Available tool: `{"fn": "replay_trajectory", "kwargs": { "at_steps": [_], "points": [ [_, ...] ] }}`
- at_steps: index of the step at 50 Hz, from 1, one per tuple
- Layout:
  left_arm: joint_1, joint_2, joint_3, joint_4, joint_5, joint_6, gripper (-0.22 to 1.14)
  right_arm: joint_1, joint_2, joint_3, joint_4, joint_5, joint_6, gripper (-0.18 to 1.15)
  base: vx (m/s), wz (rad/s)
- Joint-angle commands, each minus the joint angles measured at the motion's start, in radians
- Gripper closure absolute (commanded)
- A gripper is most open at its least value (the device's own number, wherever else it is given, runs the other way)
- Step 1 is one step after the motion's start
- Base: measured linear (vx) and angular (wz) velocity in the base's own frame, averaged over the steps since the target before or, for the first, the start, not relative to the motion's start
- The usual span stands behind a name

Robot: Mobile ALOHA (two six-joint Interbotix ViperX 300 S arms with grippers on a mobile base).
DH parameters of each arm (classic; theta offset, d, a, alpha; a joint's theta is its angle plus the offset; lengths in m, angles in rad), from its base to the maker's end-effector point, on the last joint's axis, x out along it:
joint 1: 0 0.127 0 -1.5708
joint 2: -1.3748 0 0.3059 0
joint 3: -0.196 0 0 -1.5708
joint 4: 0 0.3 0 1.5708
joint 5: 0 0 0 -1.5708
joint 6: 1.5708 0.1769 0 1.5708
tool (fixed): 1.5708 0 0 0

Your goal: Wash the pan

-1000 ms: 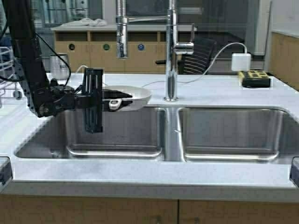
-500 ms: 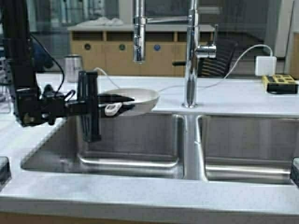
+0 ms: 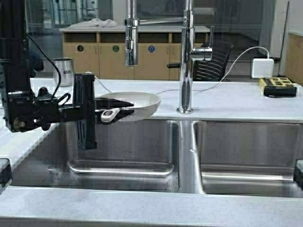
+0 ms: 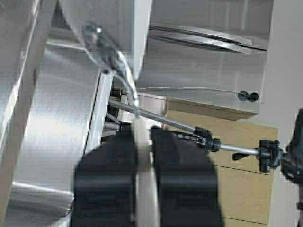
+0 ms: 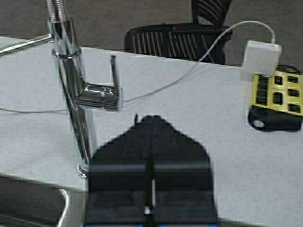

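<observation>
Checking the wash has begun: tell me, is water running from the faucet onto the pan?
No, the spray head hangs dry above the pan.

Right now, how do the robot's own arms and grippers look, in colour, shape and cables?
The left arm is matte black, with blocky box-shaped links and thin black cables looping beside its wrist. The left gripper has long flat black jaws. The right gripper shows only as a broad black block with a narrow centre seam.
</observation>
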State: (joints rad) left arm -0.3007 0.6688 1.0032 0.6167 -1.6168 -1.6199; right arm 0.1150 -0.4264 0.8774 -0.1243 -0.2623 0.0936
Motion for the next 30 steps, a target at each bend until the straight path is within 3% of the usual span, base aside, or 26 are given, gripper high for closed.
{"fn": "replay_trajectory", "kwargs": {
  "at_steps": [1, 8, 10, 17, 30],
  "points": [
    [-0.005, -0.04, -0.002, 0.002, -0.021, 0.014, 0.89, 0.037, 0.192, -0.137, -0.009, -0.038, -0.002, 0.7, 0.03, -0.03],
    [-0.005, -0.037, -0.005, 0.002, -0.021, 0.014, 0.89, 0.051, 0.36, -0.252, -0.038, -0.055, 0.021, 0.0, 0.01, -0.01],
    [-0.005, -0.037, -0.005, 0.002, -0.021, 0.012, 0.89, 0.052, 0.402, -0.282, -0.037, -0.055, 0.043, -0.13, 0.0, 0.0],
    [-0.005, -0.035, -0.009, 0.002, -0.021, 0.012, 0.89, 0.052, 0.499, -0.373, -0.051, -0.06, 0.092, -0.03, 0.0, 0.0],
    [-0.005, -0.031, -0.021, 0.002, -0.021, 0.012, 0.89, 0.052, 0.615, -0.474, -0.087, -0.058, 0.098, -0.04, 0.0, 0.0]
  ]
}}
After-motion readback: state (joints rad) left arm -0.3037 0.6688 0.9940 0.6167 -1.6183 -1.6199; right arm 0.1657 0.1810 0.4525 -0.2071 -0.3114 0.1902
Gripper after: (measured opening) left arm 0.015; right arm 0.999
